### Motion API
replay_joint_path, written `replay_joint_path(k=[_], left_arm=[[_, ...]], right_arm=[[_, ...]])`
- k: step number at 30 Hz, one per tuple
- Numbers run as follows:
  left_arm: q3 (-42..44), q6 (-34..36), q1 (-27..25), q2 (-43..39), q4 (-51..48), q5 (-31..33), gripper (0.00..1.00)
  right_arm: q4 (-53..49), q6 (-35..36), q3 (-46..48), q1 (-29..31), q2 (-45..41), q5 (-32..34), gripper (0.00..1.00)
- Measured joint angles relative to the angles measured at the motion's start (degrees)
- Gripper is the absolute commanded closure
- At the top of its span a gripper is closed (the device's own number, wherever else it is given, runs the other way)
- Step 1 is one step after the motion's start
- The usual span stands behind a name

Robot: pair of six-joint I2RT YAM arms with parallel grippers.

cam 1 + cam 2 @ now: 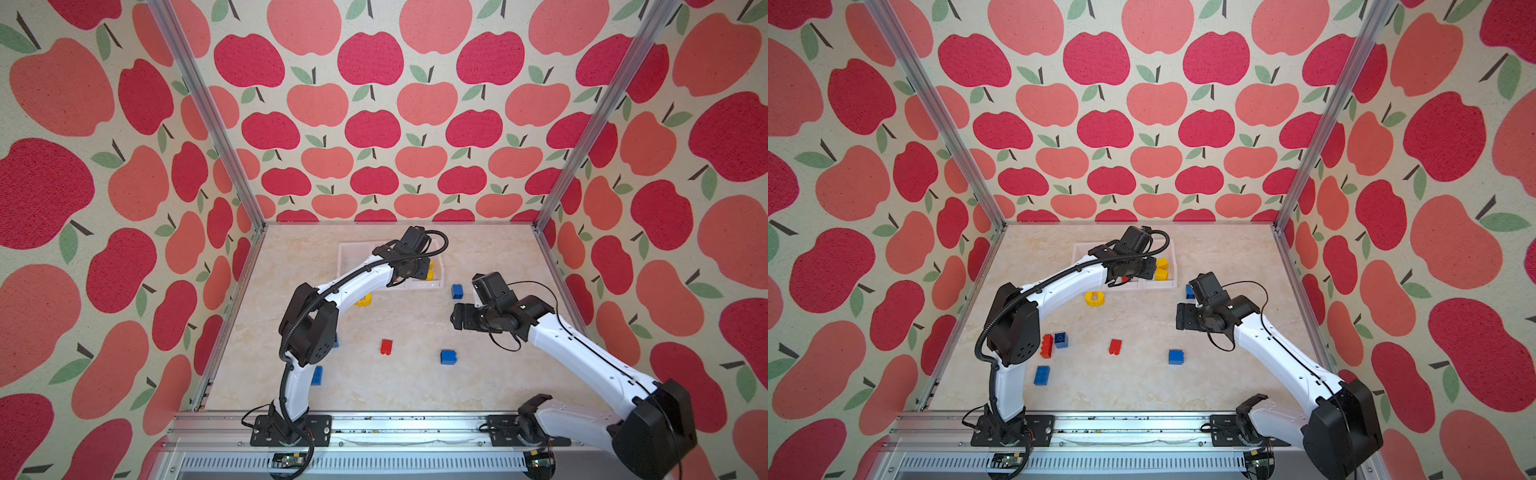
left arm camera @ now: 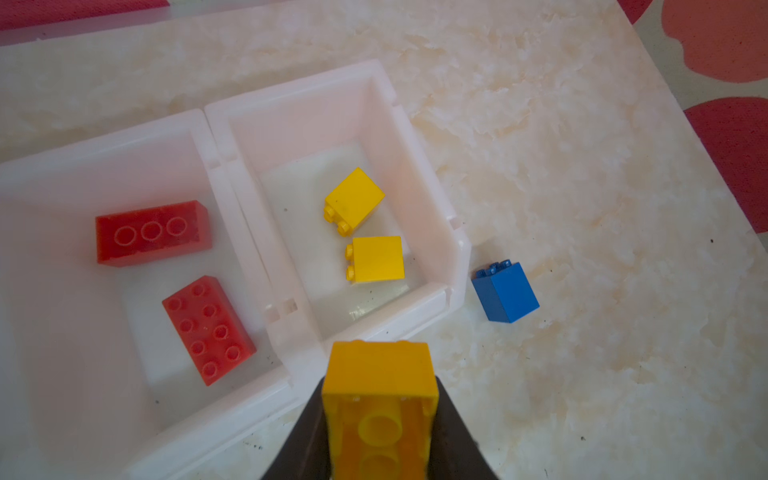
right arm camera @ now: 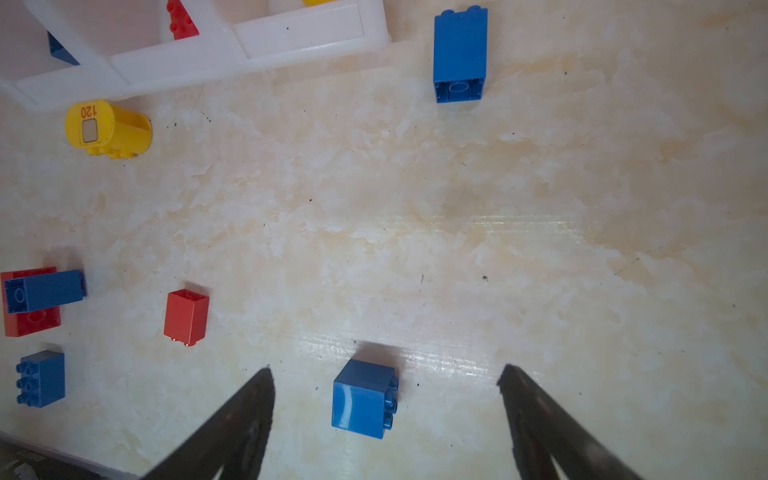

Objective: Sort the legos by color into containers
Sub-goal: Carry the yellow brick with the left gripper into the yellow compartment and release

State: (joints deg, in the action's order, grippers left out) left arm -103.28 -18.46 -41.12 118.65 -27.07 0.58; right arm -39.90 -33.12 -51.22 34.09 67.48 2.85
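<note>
The left gripper [image 2: 380, 384] was clamped on a yellow brick [image 2: 380, 370], held over the near rim of the containers [image 2: 216, 124]. Just ahead of it, the end bin [image 2: 415, 178] held two yellow bricks [image 2: 374, 257], and the neighbouring bin [image 2: 104, 149] held two red bricks [image 2: 208, 328]. The right gripper [image 3: 386, 369] stood wide and empty. In the wrist view, a blue brick [image 3: 365, 399] lay on the bench [image 3: 415, 228] between its fingers, touching neither.
</note>
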Motion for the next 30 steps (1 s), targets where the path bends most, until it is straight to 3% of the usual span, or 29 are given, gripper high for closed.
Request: replay_joint_path(k=[18, 25, 30], left_arm=[[-26.08, 0.00, 4.20, 21.86, -1.64, 2.67, 0.71], [-28.00, 0.09, 5.01, 23.67, -3.28, 3.61, 0.44], [-28.13, -0.07, 4.98, 23.67, -3.10, 3.91, 0.38]], right_arm=[[-0.02, -0.02, 1.22, -0.87, -2.36, 0.02, 0.11], [-0.02, -0.02, 1.22, -0.90, -2.36, 0.02, 0.11], [0.00, -0.02, 1.22, -0.90, -2.36, 0.02, 0.11]])
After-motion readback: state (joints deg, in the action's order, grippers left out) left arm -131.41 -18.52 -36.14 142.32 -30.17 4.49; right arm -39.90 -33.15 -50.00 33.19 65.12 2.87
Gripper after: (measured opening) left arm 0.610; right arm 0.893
